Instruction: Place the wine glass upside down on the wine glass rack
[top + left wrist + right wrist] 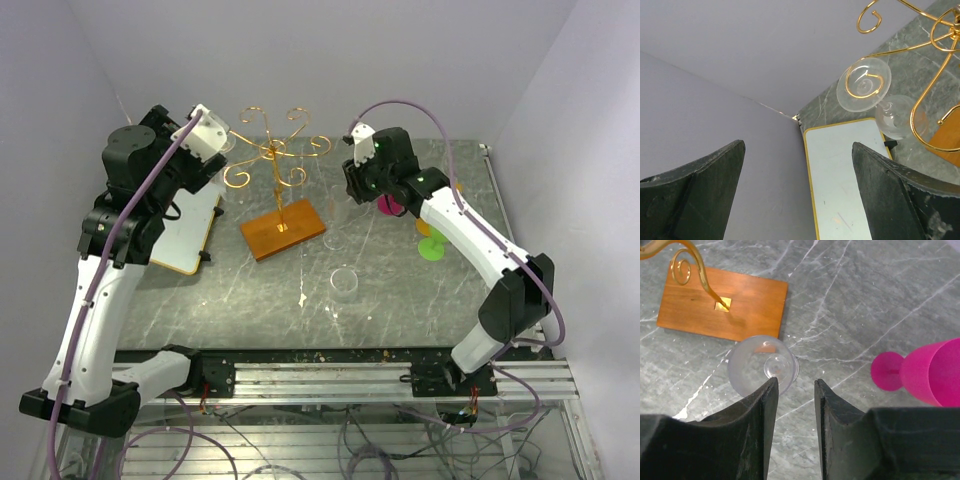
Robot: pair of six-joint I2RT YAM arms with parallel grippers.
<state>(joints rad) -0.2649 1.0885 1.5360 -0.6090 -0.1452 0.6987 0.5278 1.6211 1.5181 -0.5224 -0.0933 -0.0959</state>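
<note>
- wine glass (892, 118) — clear, thin stem — hangs from gold wire scroll of wine glass rack (290, 228), foot up, bowl down, stem near vertical
- left end effector (797, 150) released wide, empty
- right end effector (796, 385) narrow gap, grasping nothing

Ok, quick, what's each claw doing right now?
Left claw: wide open, empty.
Right claw: jaws narrowly apart, gripping nothing.

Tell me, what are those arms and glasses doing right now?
Left gripper wide open, empty. Right gripper slightly open, empty, over a standing clear glass. Wine glass hangs upside down on the rack. Nothing blocking.
</note>
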